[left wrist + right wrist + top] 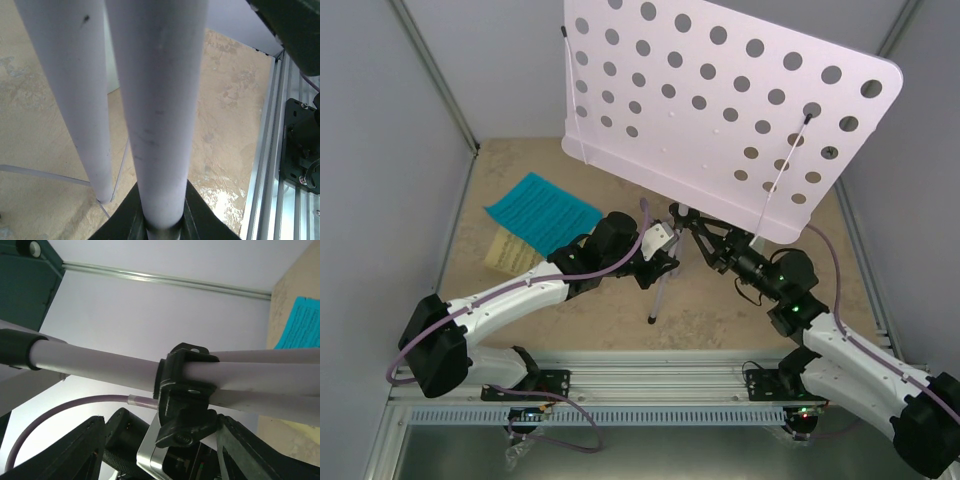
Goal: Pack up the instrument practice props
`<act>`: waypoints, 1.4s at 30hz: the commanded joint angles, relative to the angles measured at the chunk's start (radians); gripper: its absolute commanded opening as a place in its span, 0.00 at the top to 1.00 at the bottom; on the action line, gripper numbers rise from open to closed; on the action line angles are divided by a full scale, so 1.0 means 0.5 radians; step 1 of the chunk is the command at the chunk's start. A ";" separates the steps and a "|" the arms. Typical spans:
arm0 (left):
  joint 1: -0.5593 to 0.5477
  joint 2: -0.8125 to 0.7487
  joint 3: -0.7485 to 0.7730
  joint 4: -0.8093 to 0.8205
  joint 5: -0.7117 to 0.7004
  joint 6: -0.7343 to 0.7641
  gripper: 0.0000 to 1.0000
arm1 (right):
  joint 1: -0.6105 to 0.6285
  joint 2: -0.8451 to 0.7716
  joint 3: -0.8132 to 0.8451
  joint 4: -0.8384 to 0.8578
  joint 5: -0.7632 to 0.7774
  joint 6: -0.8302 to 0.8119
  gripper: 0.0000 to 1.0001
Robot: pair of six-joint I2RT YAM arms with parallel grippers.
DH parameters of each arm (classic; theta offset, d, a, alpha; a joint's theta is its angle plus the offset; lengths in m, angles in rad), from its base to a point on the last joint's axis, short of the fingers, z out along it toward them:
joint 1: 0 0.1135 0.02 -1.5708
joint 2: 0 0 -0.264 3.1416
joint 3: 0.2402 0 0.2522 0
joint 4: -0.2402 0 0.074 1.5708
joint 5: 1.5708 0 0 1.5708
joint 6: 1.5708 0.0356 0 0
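The white perforated music stand (720,100) leans over the back of the table on its thin tripod (658,295). My left gripper (660,264) is shut on one of the stand's white tripod legs (160,125), which runs up from between the jaws (161,226); the centre tube hangs beside it. My right gripper (705,236) is open, with its fingers wide on either side of the black clamp collar and knob (187,405) on the tube. The cyan sheet (542,212) lies flat at the left, overlapping the yellow sheet (510,252). The grey metronome is out of view.
Grey enclosure walls stand close on the left (380,150) and right (920,200). An aluminium rail (650,385) with the arm bases runs along the near edge and also shows in the left wrist view (270,150). The stand's desk hides the back of the table.
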 commanded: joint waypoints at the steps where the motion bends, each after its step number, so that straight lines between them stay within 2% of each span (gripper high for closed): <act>1: -0.014 -0.033 0.036 -0.086 0.038 0.044 1.00 | 0.027 0.042 0.064 -0.011 0.005 0.058 0.39; 6: -0.014 -0.034 0.037 -0.085 0.040 0.044 1.00 | 0.038 0.072 0.068 -0.020 0.035 0.056 0.41; 8: -0.014 -0.033 0.036 -0.085 0.038 0.045 1.00 | 0.041 0.069 0.068 -0.024 0.057 0.041 0.46; 10: -0.014 -0.034 0.036 -0.085 0.040 0.044 1.00 | 0.044 0.055 0.073 -0.041 0.081 0.024 0.54; 13: -0.014 -0.034 0.036 -0.086 0.042 0.045 1.00 | 0.045 0.035 0.077 -0.064 0.096 0.000 0.75; 16: -0.014 -0.036 0.036 -0.085 0.042 0.044 1.00 | 0.048 0.026 0.071 -0.073 0.100 -0.005 0.91; 18: -0.014 -0.036 0.034 -0.086 0.040 0.046 1.00 | 0.048 0.025 0.065 -0.079 0.105 -0.010 0.99; 21: -0.014 -0.034 0.034 -0.085 0.040 0.045 1.00 | 0.048 0.020 0.061 -0.095 0.109 -0.023 0.98; 23: -0.014 -0.033 0.034 -0.085 0.040 0.044 1.00 | 0.049 0.021 0.061 -0.107 0.117 -0.034 0.91; 24: -0.014 -0.033 0.031 -0.085 0.040 0.044 1.00 | 0.048 0.020 0.061 -0.108 0.124 -0.051 0.91; 26: -0.014 -0.033 0.034 -0.086 0.040 0.046 1.00 | 0.048 0.023 0.074 -0.117 0.141 -0.146 0.98; 29: -0.014 -0.036 0.033 -0.085 0.040 0.048 1.00 | 0.049 0.023 0.146 -0.230 0.204 -0.469 1.00; 33: -0.014 -0.038 0.032 -0.086 0.037 0.047 1.00 | 0.059 0.033 0.244 -0.473 0.363 -1.113 0.99; 42: -0.014 -0.041 0.034 -0.082 0.042 0.046 1.00 | 0.090 0.022 0.191 -0.471 0.538 -2.599 0.99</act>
